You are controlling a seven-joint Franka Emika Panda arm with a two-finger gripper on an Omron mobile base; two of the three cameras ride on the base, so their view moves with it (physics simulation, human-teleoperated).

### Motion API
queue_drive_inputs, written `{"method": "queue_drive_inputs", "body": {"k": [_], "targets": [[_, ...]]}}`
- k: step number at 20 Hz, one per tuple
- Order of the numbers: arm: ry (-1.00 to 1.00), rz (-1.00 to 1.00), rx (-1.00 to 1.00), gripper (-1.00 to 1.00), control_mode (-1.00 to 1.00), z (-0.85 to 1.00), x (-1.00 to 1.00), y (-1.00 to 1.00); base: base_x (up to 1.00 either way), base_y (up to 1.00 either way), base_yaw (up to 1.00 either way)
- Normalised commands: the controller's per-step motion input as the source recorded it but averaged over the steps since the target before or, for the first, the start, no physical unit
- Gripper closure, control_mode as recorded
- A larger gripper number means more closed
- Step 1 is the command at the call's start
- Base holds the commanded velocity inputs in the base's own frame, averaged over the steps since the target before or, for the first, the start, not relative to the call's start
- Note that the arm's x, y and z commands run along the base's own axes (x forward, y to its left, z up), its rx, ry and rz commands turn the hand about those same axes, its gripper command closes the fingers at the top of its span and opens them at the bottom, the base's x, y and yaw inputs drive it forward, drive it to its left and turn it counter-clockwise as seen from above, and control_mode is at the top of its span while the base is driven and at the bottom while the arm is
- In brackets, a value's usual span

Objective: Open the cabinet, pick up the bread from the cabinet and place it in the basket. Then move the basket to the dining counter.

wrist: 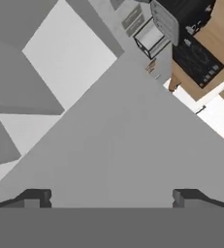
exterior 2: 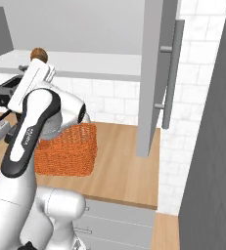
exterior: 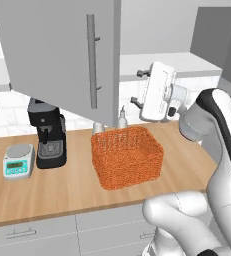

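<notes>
Left base view: large pale-grey wall cabinet (exterior: 52, 50) with its flat door swung open toward the camera, a long vertical steel bar handle (exterior: 91, 61) on the door face. White two-finger gripper (exterior: 135, 87) raised beside the door's free edge, its dark fingertips (exterior: 140, 73) pointing at the cabinet opening; jaws released, spread wide, nothing between them. Boxy open-topped orange woven wicker basket (exterior: 127, 156) standing on the light-wood table (exterior: 52, 192) below the gripper, nothing visible inside it. Black coffee machine (exterior: 48, 135) to the basket's left, well apart; small white-and-teal kitchen scale (exterior: 17, 161) just beside the machine. Small pale bottle (exterior: 122, 118) behind the basket, close to the wall.

Right base view: small tan-brown rounded bread (exterior 2: 38, 54) resting on the white cabinet shelf (exterior 2: 95, 63), just behind the gripper body. Second cabinet door (exterior 2: 151, 73) hanging open at the right, edge-on, with its own bar handle (exterior 2: 171, 73). Basket (exterior 2: 68, 149) partly hidden behind the arm.

Hand view: two dark fingertips (wrist: 36, 197) set far apart over flat grey cabinet surfaces.
</notes>
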Motion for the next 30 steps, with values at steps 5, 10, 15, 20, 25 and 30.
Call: {"method": "queue_drive_inputs", "body": {"k": [5, 10, 15, 20, 25, 30], "targets": [[0.04, 0.09, -0.13, -1.0, -1.0, -0.05, 0.51, 0.39, 0.0, 0.0, 0.0], [-0.05, 0.35, -0.24, -1.0, -1.0, -0.11, 0.27, 0.66, 0.0, 0.0, 0.0], [-0.07, 0.59, -0.11, -1.0, -1.0, 0.11, 0.01, 0.81, 0.0, 0.0, 0.0], [-0.05, 0.53, -0.2, -1.0, -1.0, 0.05, -0.01, 1.0, 0.0, 0.0, 0.0], [-0.02, 0.33, -0.2, -1.0, -1.0, 0.0, -0.17, 1.0, 0.0, 0.0, 0.0], [-0.01, 0.11, -0.15, -1.0, -1.0, 0.0, -0.11, 0.97, 0.0, 0.0, 0.0]]}}
